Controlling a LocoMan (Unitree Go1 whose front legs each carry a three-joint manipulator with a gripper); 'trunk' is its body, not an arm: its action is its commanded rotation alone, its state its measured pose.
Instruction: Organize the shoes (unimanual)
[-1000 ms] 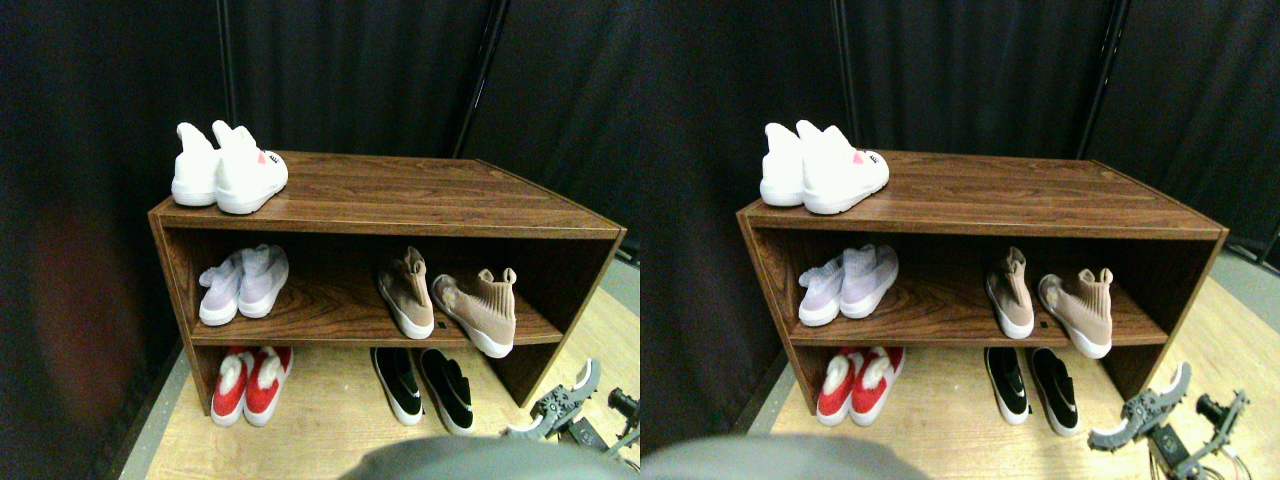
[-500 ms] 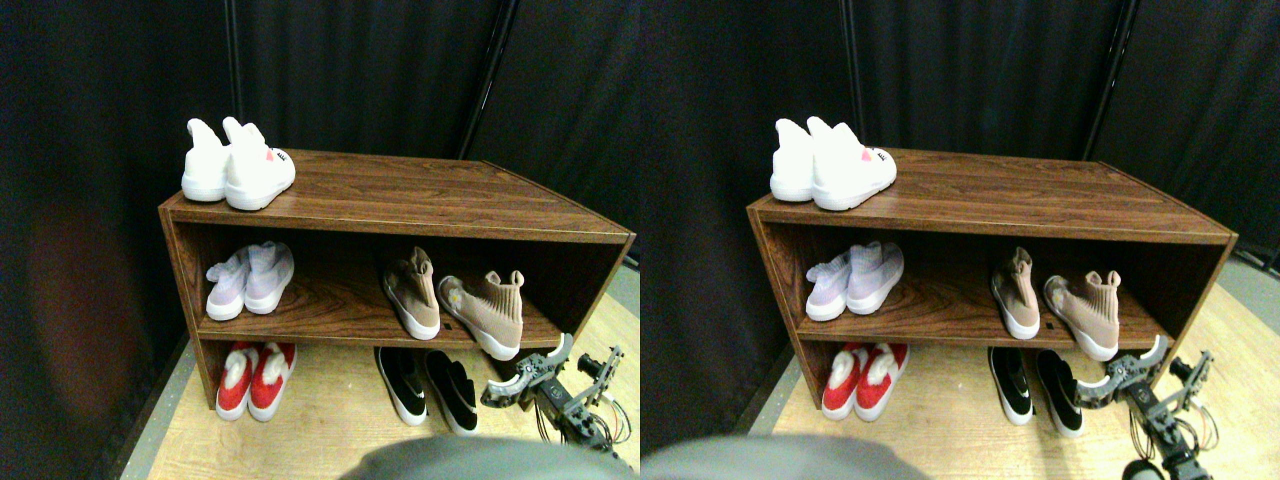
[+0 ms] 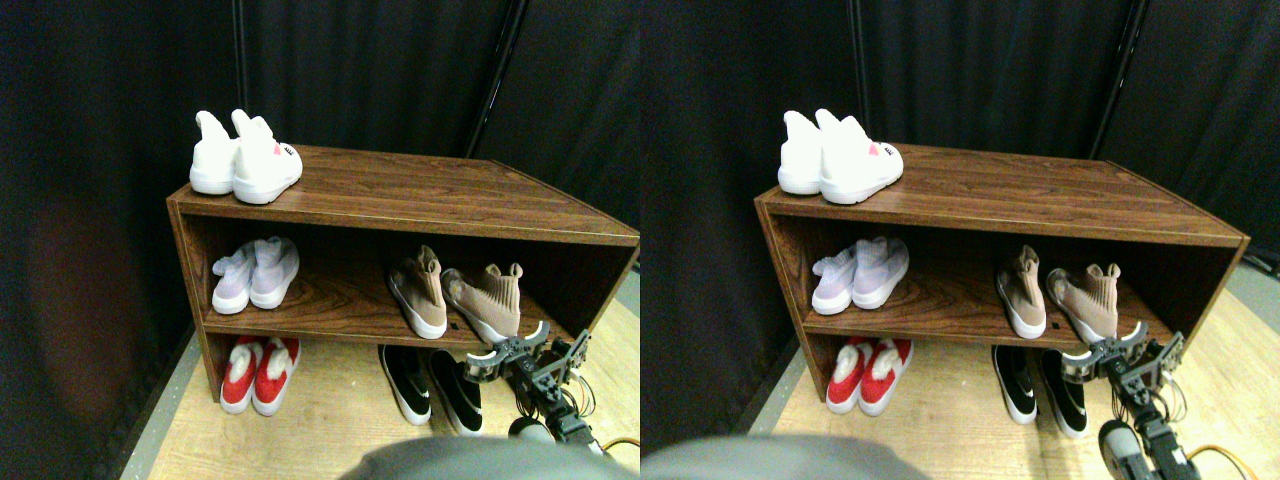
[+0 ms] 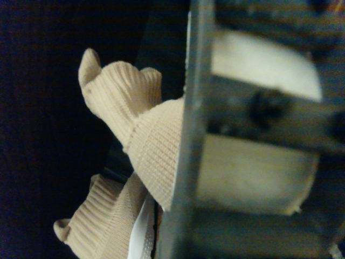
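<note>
On the right of the middle shelf stand two tan knit sock-shoes: one (image 3: 418, 292) points its heel forward, the other (image 3: 488, 298) lies skewed, with its heel out at the shelf's front edge. My right gripper (image 3: 528, 352) is open right in front of that skewed shoe's heel, at shelf-edge height. In the wrist view the skewed shoe (image 4: 145, 135) fills the middle behind the jaw frame, and the second tan shoe (image 4: 102, 221) lies beyond it. Two black slip-ons (image 3: 430, 385) sit on the floor under the shelf, just left of the gripper.
The wooden shoe rack (image 3: 400, 195) carries a white pair (image 3: 245, 155) on its top left. A lilac pair (image 3: 255, 272) sits on the middle shelf's left and a red pair (image 3: 258, 370) below on the floor. Black curtains hang behind.
My gripper has risen from the floor at the lower right and moved left, up to the skewed tan shoe's heel. The camera has shifted a little; the skewed tan shoe has moved farther back onto the shelf; the other shoes have not moved.
</note>
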